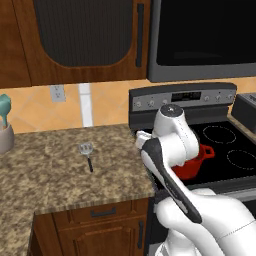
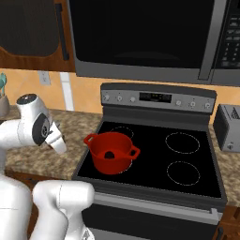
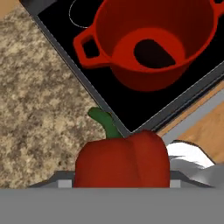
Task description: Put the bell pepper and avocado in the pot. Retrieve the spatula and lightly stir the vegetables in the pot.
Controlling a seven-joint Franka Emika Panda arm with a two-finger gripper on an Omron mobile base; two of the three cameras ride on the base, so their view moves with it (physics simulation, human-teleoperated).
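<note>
The red bell pepper (image 3: 122,164) with its green stem sits at the bottom of the hand view, and my gripper (image 3: 120,183) is shut on it, above the counter's edge beside the stove. Its fingers are mostly hidden behind the pepper. Ahead stands the red pot (image 3: 148,48) (image 2: 111,152) (image 1: 199,161) on the stove's front left burner. The dark avocado (image 3: 153,53) (image 2: 109,154) lies on the pot's bottom. The spatula (image 1: 87,152), with a silver slotted head and a dark handle, lies flat on the granite counter (image 1: 55,170) to the left of the arm.
A beige holder (image 1: 5,136) with a teal-handled utensil stands at the counter's far left. A toaster (image 2: 228,127) sits right of the black stove top (image 2: 187,161). A microwave (image 2: 140,37) and wall cabinets hang above.
</note>
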